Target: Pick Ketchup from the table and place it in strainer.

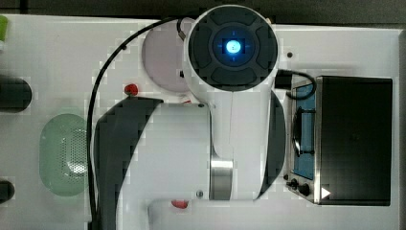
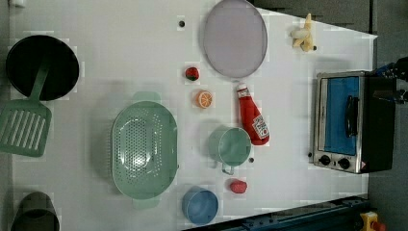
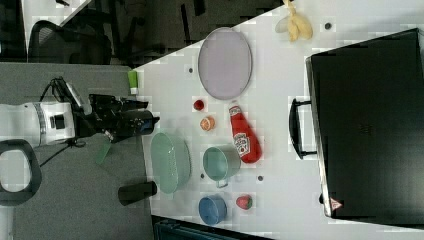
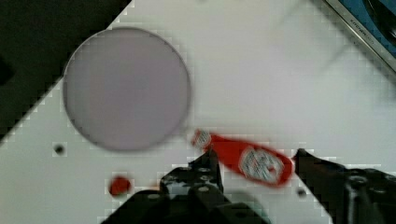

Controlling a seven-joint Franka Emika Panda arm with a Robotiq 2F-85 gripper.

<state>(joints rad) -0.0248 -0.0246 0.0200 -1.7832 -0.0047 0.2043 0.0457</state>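
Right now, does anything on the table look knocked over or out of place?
Yes. The ketchup bottle lies flat on its side on the table, between the grey plate and the green cup, cap toward the plate. Nothing looks spilled. The strainer sits upright and empty.

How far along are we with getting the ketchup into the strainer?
Nothing is done yet: the ketchup bottle lies on its side on the table, between the grey plate and the green cup. The strainer holds nothing. In hand: the gripper is open above the bottle, one finger on each side in the wrist view. Left: descend, grasp, carry, release in the strainer.
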